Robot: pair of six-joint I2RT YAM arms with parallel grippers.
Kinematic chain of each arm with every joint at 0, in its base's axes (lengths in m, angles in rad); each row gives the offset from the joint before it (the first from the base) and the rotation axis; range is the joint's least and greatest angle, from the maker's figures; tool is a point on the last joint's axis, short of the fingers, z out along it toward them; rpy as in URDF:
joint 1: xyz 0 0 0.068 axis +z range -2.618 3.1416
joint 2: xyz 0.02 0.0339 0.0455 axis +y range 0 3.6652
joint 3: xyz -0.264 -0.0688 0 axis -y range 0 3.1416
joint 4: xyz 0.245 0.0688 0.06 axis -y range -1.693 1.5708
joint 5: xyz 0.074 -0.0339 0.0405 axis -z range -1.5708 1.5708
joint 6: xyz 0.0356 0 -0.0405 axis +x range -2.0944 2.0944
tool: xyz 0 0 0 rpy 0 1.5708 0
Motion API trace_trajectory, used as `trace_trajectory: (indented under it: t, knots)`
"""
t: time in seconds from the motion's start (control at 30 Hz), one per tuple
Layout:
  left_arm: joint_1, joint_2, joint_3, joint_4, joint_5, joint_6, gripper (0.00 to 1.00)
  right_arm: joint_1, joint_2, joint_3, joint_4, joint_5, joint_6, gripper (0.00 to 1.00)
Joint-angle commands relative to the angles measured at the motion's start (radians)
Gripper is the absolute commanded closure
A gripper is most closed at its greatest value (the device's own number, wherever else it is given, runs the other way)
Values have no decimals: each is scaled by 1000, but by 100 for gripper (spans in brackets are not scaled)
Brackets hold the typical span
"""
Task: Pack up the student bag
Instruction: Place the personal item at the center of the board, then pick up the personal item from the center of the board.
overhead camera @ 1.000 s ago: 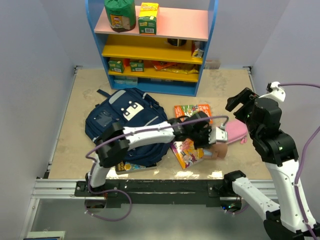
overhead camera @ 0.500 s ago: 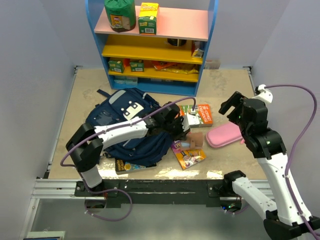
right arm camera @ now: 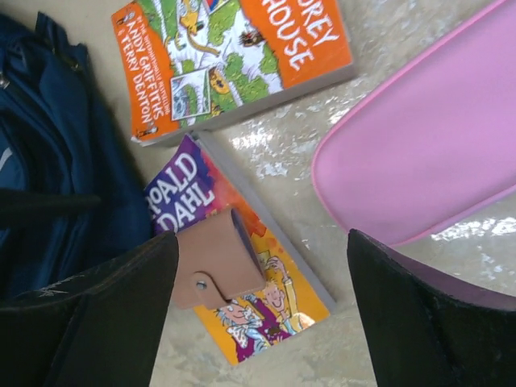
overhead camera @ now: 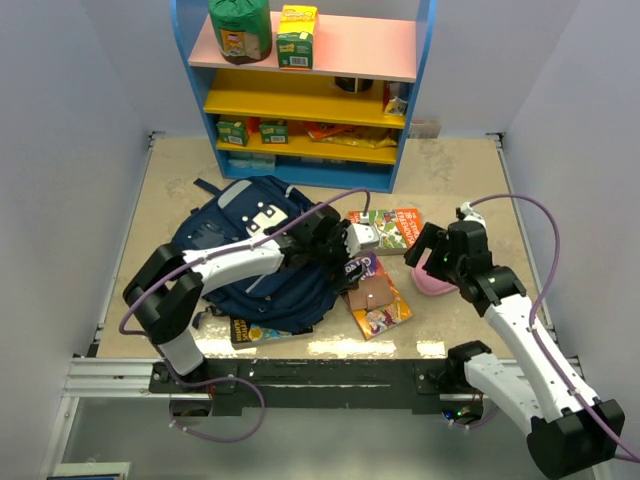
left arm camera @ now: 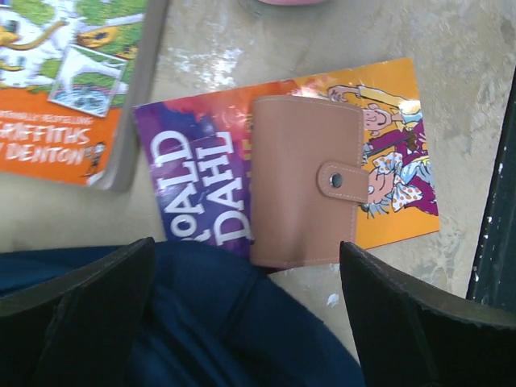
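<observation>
The brown wallet (left arm camera: 302, 193) that the left gripper (left arm camera: 246, 250) carried a second ago now lies free on a purple storybook (left arm camera: 193, 177). That gripper has drawn back over the bag's edge and spread wide, holding nothing. The right arm, raised high before, has come down. The right gripper (right arm camera: 262, 242) hangs well above the table with its fingers wide apart and empty, the pink pencil case (right arm camera: 419, 153) just beyond one of them.

Nearest the arms, a metal rail (overhead camera: 300, 375) runs along the table's edge. Just past it, a book with a yellow title (overhead camera: 255, 333) pokes out from under the bag.

The bag (overhead camera: 245, 255) lies flat on the left half of the table, its patched front facing up. Its long axis runs from the near side to the far side, leaning a little left, with a dark strap loop at the far-left end. Its near-right edge touches the purple storybook.

Beyond the wallet lies an orange book (right arm camera: 234, 64), close to the bag's right side.

The table (overhead camera: 165, 200) is a mottled beige with a slight shine. At its far edge stands a blue shelf unit (overhead camera: 300, 100) with yellow and pink boards holding small packets and cartons. Plain pale lilac walls (overhead camera: 70, 120) close in on three sides.
</observation>
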Motion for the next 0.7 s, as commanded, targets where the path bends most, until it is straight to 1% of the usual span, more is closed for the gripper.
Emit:
trace_trajectory:
  t: [0.0,0.03,0.1,0.13,0.2,0.23,0.33,0.4,0.53,0.67]
  knots:
    - [72,-110,38,-13,-7,16,1,16,-30,-16,108,-123,26,13]
    - [87,-121,31,-19,-10,13,5,34,-34,-33,111,-143,34,13]
    - [131,-159,23,-36,5,18,8,63,-40,-56,140,-144,67,14]
    - [145,-176,5,-42,8,19,10,100,-34,-77,151,-134,81,14]
    - [159,-230,-24,-59,15,39,11,149,-11,-94,180,-128,118,14]
    - [159,-247,-34,-88,13,51,11,193,3,-108,194,-111,127,14]
    - [159,-311,-84,-120,-21,77,11,261,99,-119,220,-63,150,15]
    - [161,-351,-129,-130,-67,102,11,283,147,-127,237,-37,157,16]
    - [161,-411,-192,-165,-108,173,11,284,168,-147,255,29,167,22]
    - [184,-459,-232,-176,-128,211,9,284,216,-173,307,12,173,24]
